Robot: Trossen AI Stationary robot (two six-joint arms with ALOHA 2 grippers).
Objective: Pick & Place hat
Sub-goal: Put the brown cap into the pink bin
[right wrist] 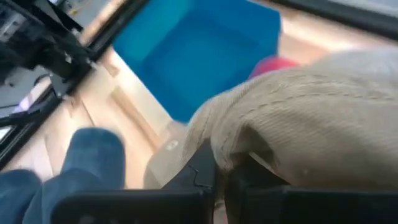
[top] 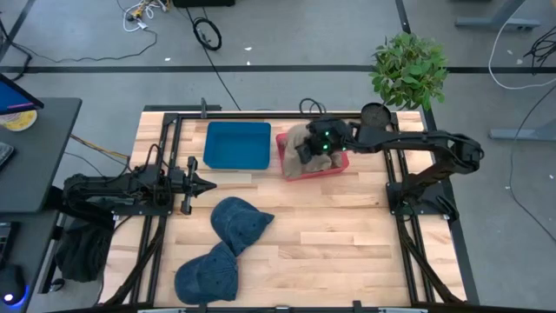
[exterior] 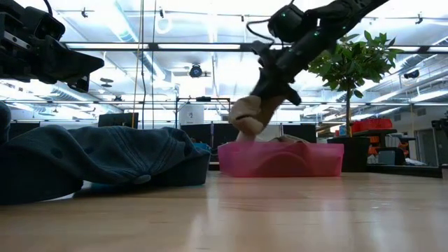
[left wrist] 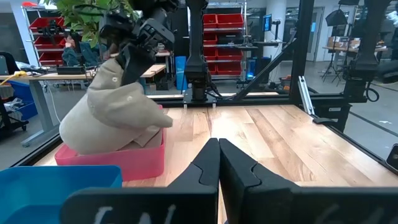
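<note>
The right end effector [top: 306, 149], clamped tight on the beige cap [top: 298, 142], holds it over the pink bin [top: 340, 163], apparently for placing.

Pink bin's [top: 340, 165] interior hidden under beige hat [top: 300, 143]

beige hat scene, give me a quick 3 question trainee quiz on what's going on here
1. True or false: the right end effector is shut on the beige hat.
2. Which bin is the beige hat over? A) blue bin B) pink bin C) neither
3. Fill in: ___ blue hats lie on the table.

Key
1. True
2. B
3. Two: one blue hat and a second blue hat nearer the table's front edge. The left end effector waits shut beside the blue bin.
</note>
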